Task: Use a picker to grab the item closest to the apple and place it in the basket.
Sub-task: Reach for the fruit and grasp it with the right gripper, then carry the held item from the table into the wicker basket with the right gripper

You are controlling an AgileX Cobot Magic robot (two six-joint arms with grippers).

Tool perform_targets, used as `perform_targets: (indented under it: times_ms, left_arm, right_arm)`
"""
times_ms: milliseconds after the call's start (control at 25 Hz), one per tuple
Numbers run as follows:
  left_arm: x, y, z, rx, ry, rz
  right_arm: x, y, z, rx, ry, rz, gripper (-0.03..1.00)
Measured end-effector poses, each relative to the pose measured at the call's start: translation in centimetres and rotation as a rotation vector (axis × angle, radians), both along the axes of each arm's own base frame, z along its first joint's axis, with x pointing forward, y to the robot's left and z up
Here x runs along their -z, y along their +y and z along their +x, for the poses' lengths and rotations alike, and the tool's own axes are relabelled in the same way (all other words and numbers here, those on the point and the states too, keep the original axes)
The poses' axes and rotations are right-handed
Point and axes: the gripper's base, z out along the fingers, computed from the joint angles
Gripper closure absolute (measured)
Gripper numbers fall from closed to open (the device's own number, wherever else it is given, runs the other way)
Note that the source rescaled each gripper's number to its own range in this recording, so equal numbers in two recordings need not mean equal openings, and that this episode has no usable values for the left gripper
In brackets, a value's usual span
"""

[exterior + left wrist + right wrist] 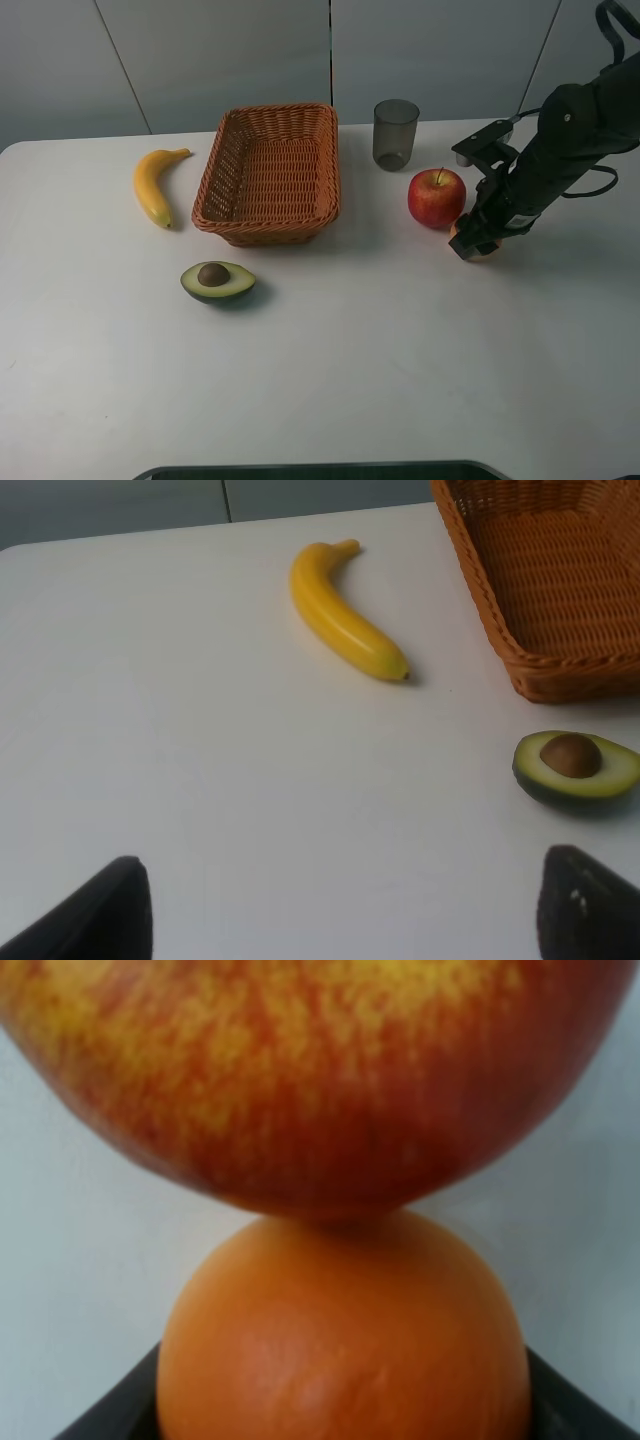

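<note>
While the left gripper (342, 880) is hovering with fingers apart, the right gripper (477, 240) is clamping the orange (340, 1330) touching the apple (436, 197)

The right arm (565, 135) is matte black throughout, built of thick, rounded links with a bulky joint housing. A thin black cable (603, 186) loops off its side, and a black hose (612, 18) curves at its upper end. Near the wrist sits a flat black block (487, 141) with a pale grey upper face. The right pincer (476, 240) is black too; the right wrist view shows only the dark, slanted edges of its fingers (100, 1418). The left pincer (340, 910) has near-black, rounded fingertips (100, 915), one flecked with small pale specks.
</note>
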Motion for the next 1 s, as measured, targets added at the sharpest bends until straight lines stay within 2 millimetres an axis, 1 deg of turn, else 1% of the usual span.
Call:
perform_targets:
  times_ms: [560,640,720,800,840,920,960,1000]
  left_arm:
    - [0.0,0.0,0.0,0.0,0.0,0.0]
    - [0.0,0.0,0.0,0.0,0.0,0.0]
    - [0.0,0.0,0.0,0.0,0.0,0.0]
    - [0.0,0.0,0.0,0.0,0.0,0.0]
    - [0.0,0.0,0.0,0.0,0.0,0.0]
    - [0.0,0.0,0.0,0.0,0.0,0.0]
    - [0.0,0.0,0.0,0.0,0.0,0.0]
    - [0.0,0.0,0.0,0.0,0.0,0.0]
  right_arm:
    - [0.0,0.0,0.0,0.001,0.0,0.002,0.97]
    - [-0.3,0.0,-0.1,0.003,0.0,0.003,0.97]
    - [-1.3,0.0,-0.4,0.029,0.01,0.01,0.97]
    - [-2.9,-0.1,-0.8,0.053,0.014,0.019,0.97]
    - [-4.1,-0.2,-1.2,0.064,0.018,0.023,0.97]
    - [-5.8,-0.2,-1.9,0.086,0.02,0.033,0.97]
    - [-7.0,-0.1,-2.4,0.096,0.016,0.041,0.97]
    - [-7.7,0.2,-2.8,0.098,0.017,0.045,0.97]
